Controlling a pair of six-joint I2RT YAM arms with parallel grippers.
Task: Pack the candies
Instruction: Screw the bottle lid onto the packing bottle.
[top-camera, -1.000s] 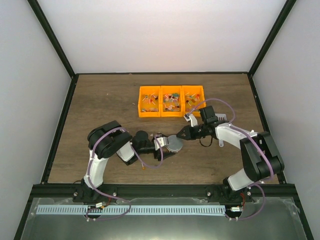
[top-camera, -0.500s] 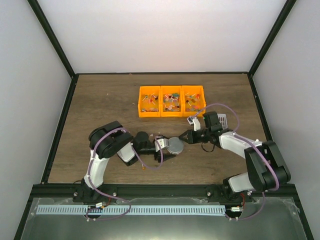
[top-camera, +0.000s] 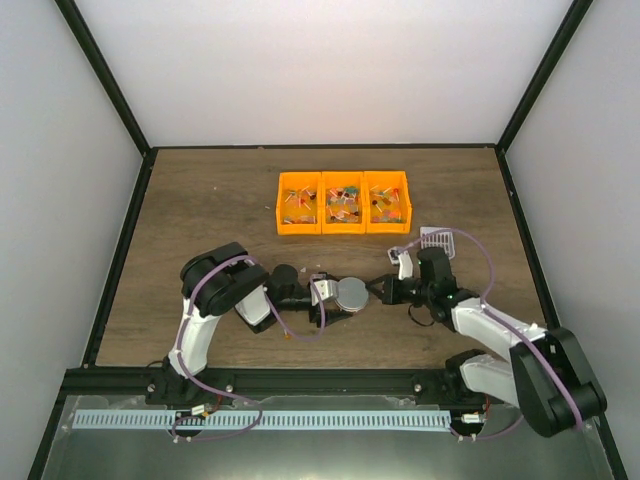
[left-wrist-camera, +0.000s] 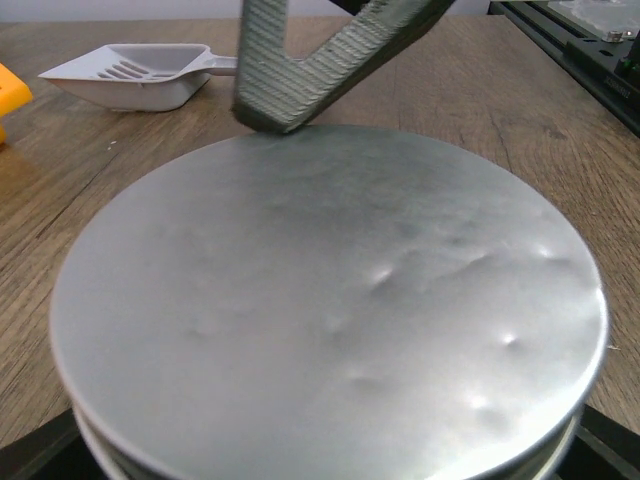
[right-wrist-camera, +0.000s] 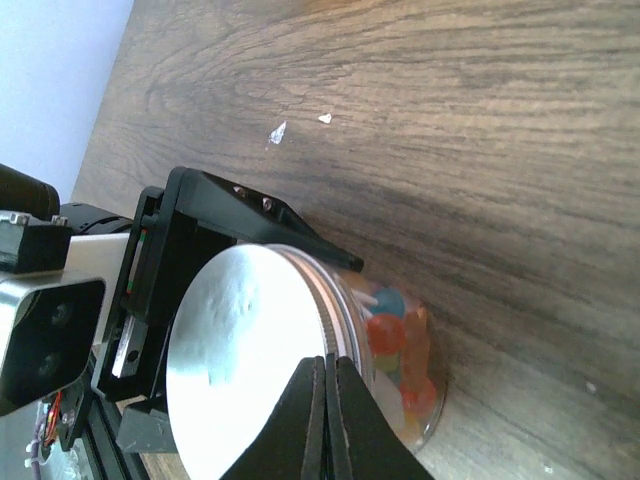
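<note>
- Top external view: my left gripper (top-camera: 336, 299) was clamped around a glass jar (top-camera: 351, 294) at the near middle of the table (top-camera: 200, 200), one jaw on each side of the jar.
- The jar stood with its metal lid (top-camera: 351, 292) facing up; the lid was on the jar.
- My right gripper (top-camera: 384, 290) lay just right of the jar, jaws pressed together with nothing between them, tips touching the right rim of the lid.
- The candies (top-camera: 343, 204) lay in all three compartments of the orange bin (top-camera: 279, 203) at the far middle of the table, well apart from both grippers.
- A grey slotted scoop (top-camera: 437, 240) lay on the table between the bin and my right arm, near the bin's right end.
- Left wrist view: the lid (left-wrist-camera: 330, 310) filled most of the frame, its surface slightly dented. My right gripper (left-wrist-camera: 272, 118) met the lid at its far edge, fingers (left-wrist-camera: 262, 60) closed into a point.
- The scoop (left-wrist-camera: 140, 75) appeared beyond the lid, with a corner of the orange bin (left-wrist-camera: 10, 90) at the frame edge.
- Right wrist view: my right gripper (right-wrist-camera: 327, 372) sat shut at the lid's rim. Further candies (right-wrist-camera: 398, 345), red and orange among them, showed through the glass below the lid (right-wrist-camera: 240, 370).
- The black jaws of my left gripper (right-wrist-camera: 225, 225) framed the jar.
</note>
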